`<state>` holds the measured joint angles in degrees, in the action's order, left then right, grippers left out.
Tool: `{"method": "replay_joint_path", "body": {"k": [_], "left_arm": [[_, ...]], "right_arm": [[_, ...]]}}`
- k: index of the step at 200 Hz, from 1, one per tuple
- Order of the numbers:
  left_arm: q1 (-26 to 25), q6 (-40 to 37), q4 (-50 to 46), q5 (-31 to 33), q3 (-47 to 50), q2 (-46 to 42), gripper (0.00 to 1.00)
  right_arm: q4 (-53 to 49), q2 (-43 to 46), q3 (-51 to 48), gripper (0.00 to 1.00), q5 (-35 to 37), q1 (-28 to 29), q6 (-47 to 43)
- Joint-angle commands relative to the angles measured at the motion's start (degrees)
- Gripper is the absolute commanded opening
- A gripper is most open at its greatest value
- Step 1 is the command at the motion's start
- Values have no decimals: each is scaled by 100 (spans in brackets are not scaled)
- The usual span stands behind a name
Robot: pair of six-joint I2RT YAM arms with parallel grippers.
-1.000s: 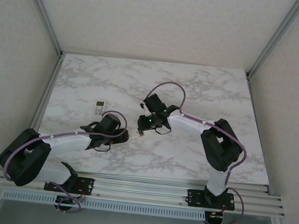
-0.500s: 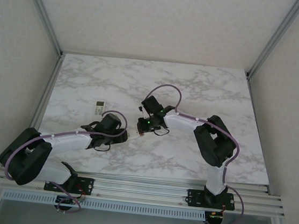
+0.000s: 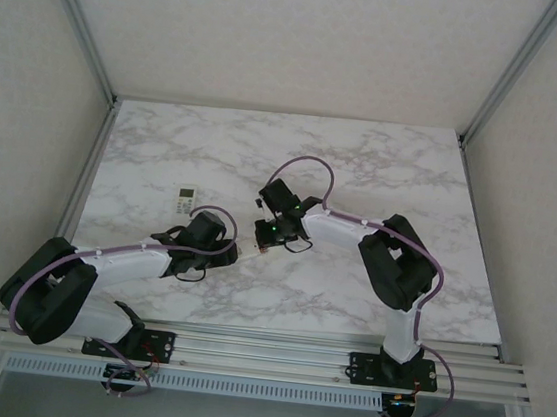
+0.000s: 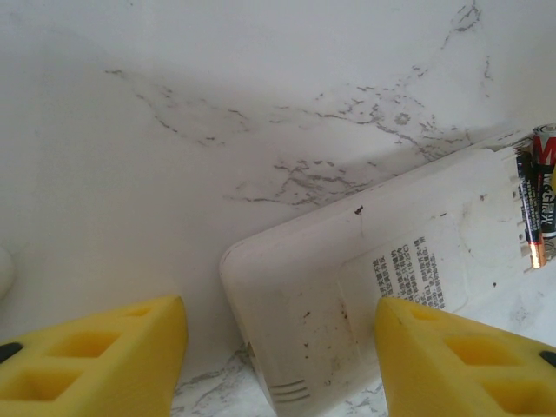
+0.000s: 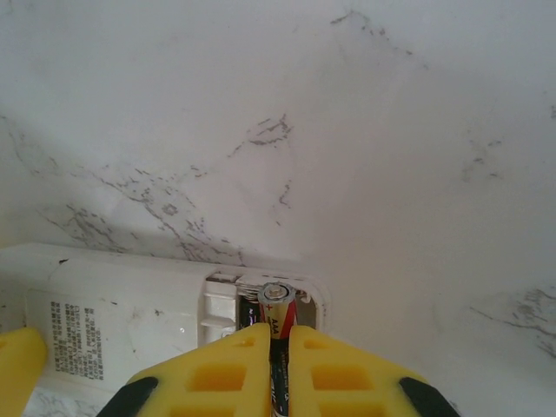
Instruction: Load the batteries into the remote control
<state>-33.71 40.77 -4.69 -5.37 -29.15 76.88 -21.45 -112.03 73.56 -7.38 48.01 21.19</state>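
Batteries [image 4: 532, 207]: two show at the 3 o'clock edge of the left wrist view, dark with copper ends, at the far end of the remote control [image 4: 373, 278]. The remote is white, back side up with its printed label showing, and runs from 6 o'clock toward 2 o'clock on the marble desk [image 4: 217, 104]. Left hand [image 4: 280, 317] is spread, with the remote's near end between its yellow fingers [image 4: 95, 356]. The 8 o'clock finger stands clear of the remote's edge, gap visible. The 4 o'clock finger overlaps the remote; contact can't be told. The batteries sit well past this hand, toward 2 o'clock.

Right wrist view gives the press. Right hand [image 5: 278, 334] is pressed nearly together at 6 o'clock, pressing on one battery [image 5: 276, 304] from above. The battery points to 12 o'clock, silver cap forward, tip inside the open battery bay [image 5: 222, 306] at the remote's end. The remote body goes off toward 9 o'clock from the bay. A dark strip lies just at 9 o'clock of the pressed battery, maybe another cell, can't tell.

Top view gives the layout. Both hands meet near desk centre, left arm in from 8 o'clock, right arm from 4 o'clock, the remote a pale sliver between them. A second small remote [image 3: 186, 196] lies flat at 10 o'clock of the left hand, well apart. Batteries are too small to make out there.
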Motion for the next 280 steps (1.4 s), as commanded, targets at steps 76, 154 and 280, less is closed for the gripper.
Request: {"method": "replay_joint_path", "body": {"k": [76,154,280], "left_arm": [[-26,58,188,-8,3,165,58],[-52,114,165,93,41,-6,62],[559,1153,-2131,1848,-556,-2006,83]], "right_arm": [[-1225,-225,-825,9,-134,498,59],[-1712,335,-198,17,-205,481,101],[211,2091,-444,99,-247,-196,650]]}}
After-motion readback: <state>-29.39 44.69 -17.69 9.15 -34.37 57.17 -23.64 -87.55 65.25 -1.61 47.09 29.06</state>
